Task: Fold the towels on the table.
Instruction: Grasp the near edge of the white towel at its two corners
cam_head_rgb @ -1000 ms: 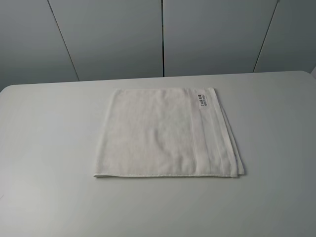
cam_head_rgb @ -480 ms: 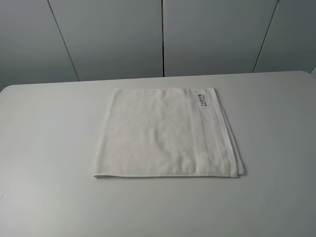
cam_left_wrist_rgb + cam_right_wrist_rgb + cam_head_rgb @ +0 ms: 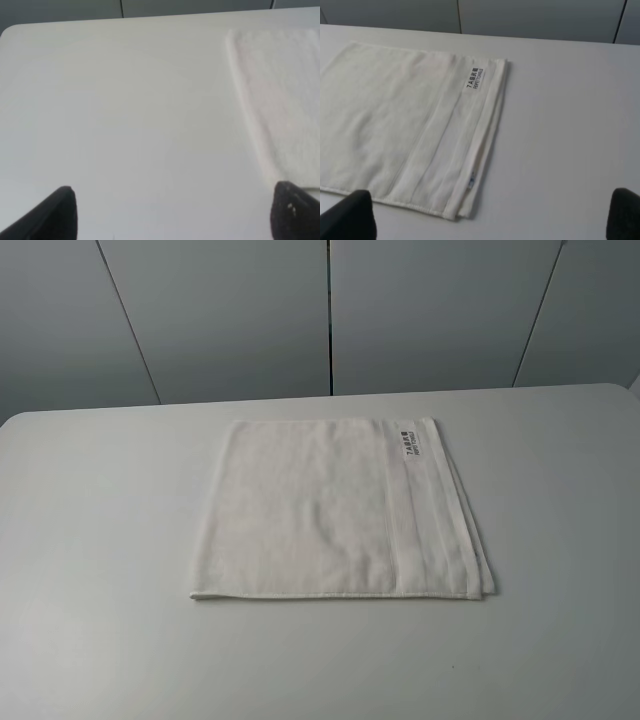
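A white terry towel [image 3: 330,510] lies folded flat, in several layers, on the middle of the white table [image 3: 100,540]. Its woven band and small dark-printed label [image 3: 411,444] run along its right side. Neither gripper shows in the high view. In the left wrist view, my left gripper [image 3: 175,215] hovers open over bare tabletop, with the towel's left edge [image 3: 280,95] beside one black fingertip [image 3: 295,212]. My right gripper [image 3: 485,215] is open above the towel's near right corner [image 3: 395,115], with the label [image 3: 474,78] further off. Nothing is held.
Grey wall panels [image 3: 330,310] with dark seams stand behind the table's far edge. The table's rounded far-left corner [image 3: 7,32] appears in the left wrist view. Bare tabletop surrounds the towel on all sides.
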